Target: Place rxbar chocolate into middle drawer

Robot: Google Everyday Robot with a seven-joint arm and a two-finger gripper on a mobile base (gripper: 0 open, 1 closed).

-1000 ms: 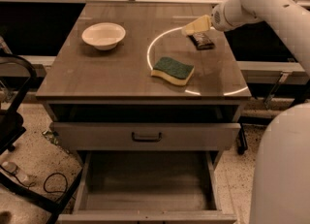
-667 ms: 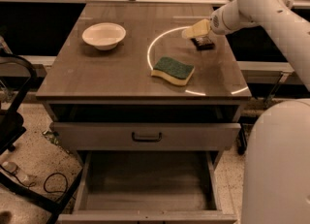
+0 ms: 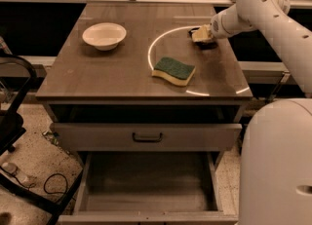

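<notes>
The rxbar chocolate (image 3: 208,44) is a small dark bar lying on the table's back right part, mostly hidden under my gripper. My gripper (image 3: 201,34) sits right over the bar, low and at the tabletop, reaching in from the right. The middle drawer (image 3: 146,182) is pulled out below the table's front, a deep tray with a bare floor. It is far from the gripper, down at the front.
A green-and-yellow sponge (image 3: 174,70) lies mid-table, just front-left of the gripper. A white bowl (image 3: 104,35) stands at the back left. A shut drawer with a dark handle (image 3: 147,137) sits above the open one. My robot's white body (image 3: 278,165) fills the front right.
The gripper has sunk slightly towards the bar, and the arm's upper part has shifted. The bar, sponge and bowl have not moved.
</notes>
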